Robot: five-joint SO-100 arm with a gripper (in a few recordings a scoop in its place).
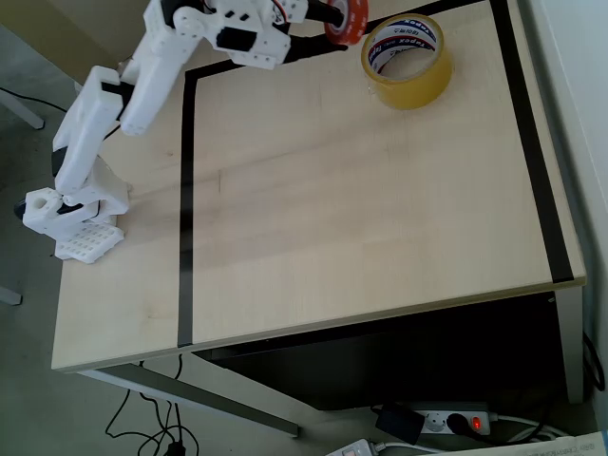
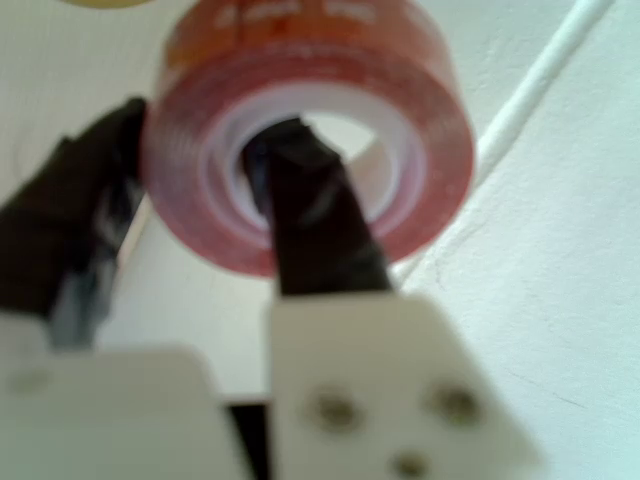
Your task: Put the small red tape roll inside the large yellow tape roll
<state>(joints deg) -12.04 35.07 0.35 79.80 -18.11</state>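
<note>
One finger of the tool runs through the white core of the small red tape roll, the other presses its outer wall, so the roll is clamped between them. Seen from overhead, the held roll sits just left of the large yellow tape roll, which lies flat on the bench.

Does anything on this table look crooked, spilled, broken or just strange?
Nothing looks spilled or broken. The large yellow tape roll lies flat near the table's far edge. The small red tape roll is held by the tool, one finger through its hole, beside the yellow one.
</note>
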